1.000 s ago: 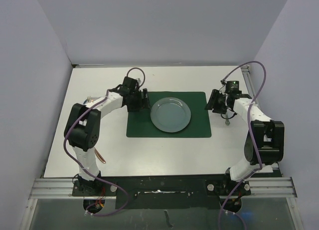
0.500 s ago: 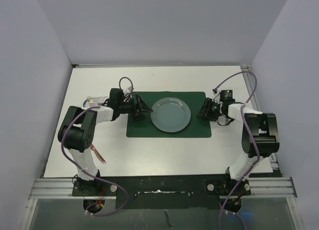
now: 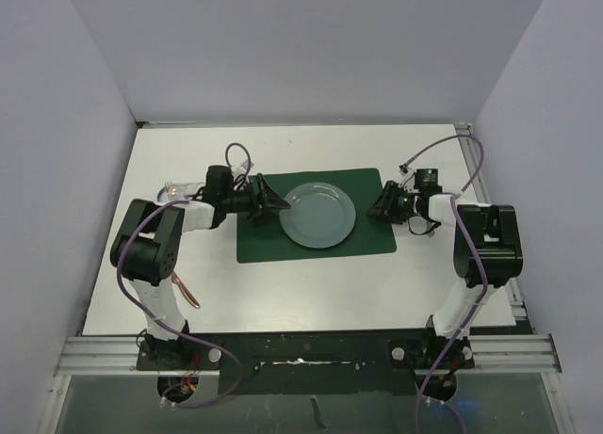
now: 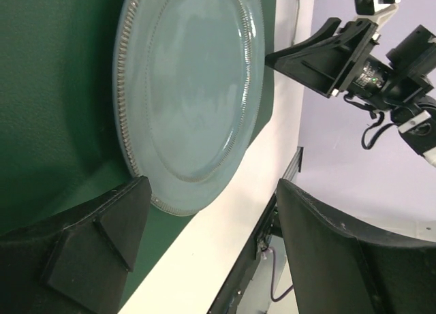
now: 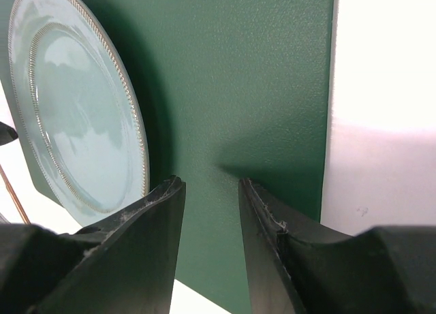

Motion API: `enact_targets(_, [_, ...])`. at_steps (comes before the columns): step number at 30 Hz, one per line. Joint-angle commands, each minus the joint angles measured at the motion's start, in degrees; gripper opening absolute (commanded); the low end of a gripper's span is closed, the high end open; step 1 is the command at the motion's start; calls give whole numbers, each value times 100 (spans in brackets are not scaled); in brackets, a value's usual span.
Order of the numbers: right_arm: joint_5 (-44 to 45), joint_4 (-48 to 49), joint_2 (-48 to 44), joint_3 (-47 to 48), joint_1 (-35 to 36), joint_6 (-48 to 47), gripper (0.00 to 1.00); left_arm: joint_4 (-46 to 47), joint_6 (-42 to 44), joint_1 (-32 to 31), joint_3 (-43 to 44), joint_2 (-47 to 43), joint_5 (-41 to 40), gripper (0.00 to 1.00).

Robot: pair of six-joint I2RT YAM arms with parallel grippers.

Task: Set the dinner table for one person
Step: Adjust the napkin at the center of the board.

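White table (image 3: 311, 297): left gripper (image 3: 279, 201), spread, is above the mat, and right gripper (image 3: 375, 211), narrowed but empty, has been lowered to the mat (image 3: 316, 252); straightening is expected.

**A Plain, Quiet Room**

Three pale purple-grey walls close the room in: the back wall (image 3: 311, 48), the left wall (image 3: 47, 189) and the right wall (image 3: 556, 104). A big flat white table (image 3: 311, 293) fills the middle. A silver metal rail (image 3: 104, 359) runs along its near edge. The light is soft.
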Motion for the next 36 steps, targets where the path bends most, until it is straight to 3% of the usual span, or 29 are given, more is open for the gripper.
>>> enact_targets(1, [-13,36,24,159,123,-5,39,-419,506,41,397,31,-133,73])
enact_targets(14, [372,-726,-786,366,193,-139,39,-714,655,32,603,140,-352,73])
enact_targets(24, [582,-655,-932,-97,236,-99,38,-586,538,26,636,77,-326,73])
enact_targets(36, [873,-531,-663,-426,432,20,20,-541,460,37,779,-61,-335,73])
